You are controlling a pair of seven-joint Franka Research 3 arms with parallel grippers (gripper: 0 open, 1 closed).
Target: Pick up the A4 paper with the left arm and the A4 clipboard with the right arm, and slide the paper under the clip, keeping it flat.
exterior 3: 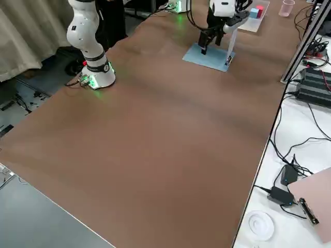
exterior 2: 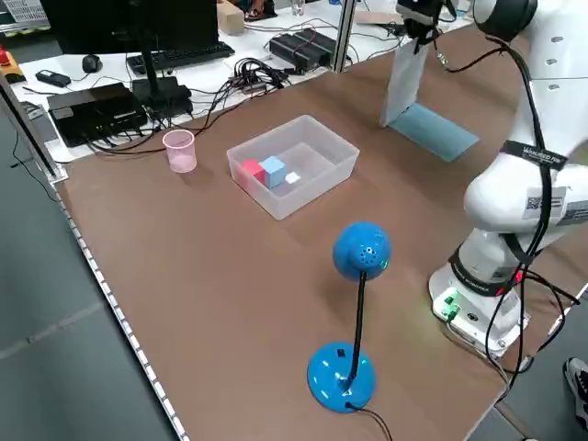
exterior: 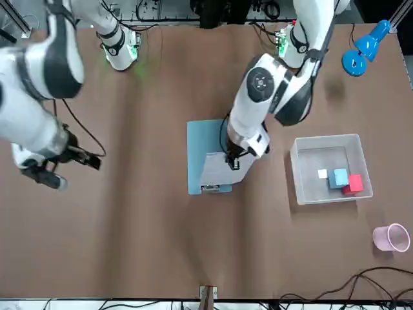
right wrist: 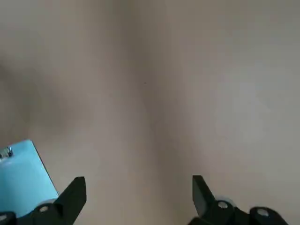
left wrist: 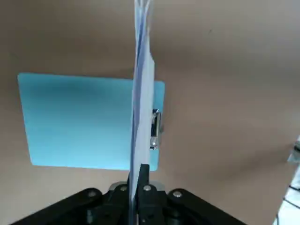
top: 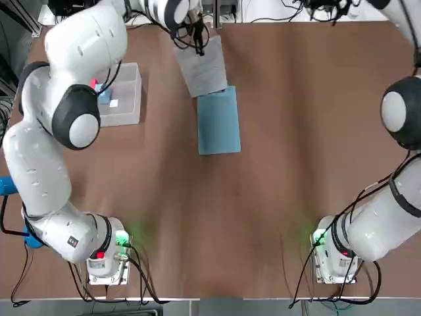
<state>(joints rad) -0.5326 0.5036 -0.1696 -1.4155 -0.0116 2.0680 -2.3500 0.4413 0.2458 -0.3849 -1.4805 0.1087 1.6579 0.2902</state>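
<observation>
— Where is the A4 paper [exterior: 221, 169] held?

— It is pinched at one edge by the fingers of the left gripper [left wrist: 137, 180] (they are closed tight on the sheet) and hangs from them over the far end of the A4 clipboard [exterior: 201, 147]. In the left side view the sheet [exterior 2: 404, 81] is seen standing nearly upright, its lower edge down at the board [exterior 2: 432, 130].

— And the board itself?

— It is laid flat on the brown counter [top: 296, 131], near the middle of its far half. The clip [left wrist: 155, 129] is seen at the short end farthest from the robot, just beside the hanging sheet; whether the sheet is touching the clip cannot be told.

— What of the right gripper [exterior: 46, 169]?

— It is held over bare counter, well apart from the board, at the robot's right. Its fingers [right wrist: 70, 197] are spread wide with nothing between them, and only a corner of the board is caught in its wrist view.

— Anything else on the counter?

— A clear bin [exterior: 328, 169] with small blocks is seen beyond the left arm [top: 62, 112], a pink cup [exterior: 391, 237] near it, and a blue lamp [exterior 2: 354, 317].
</observation>
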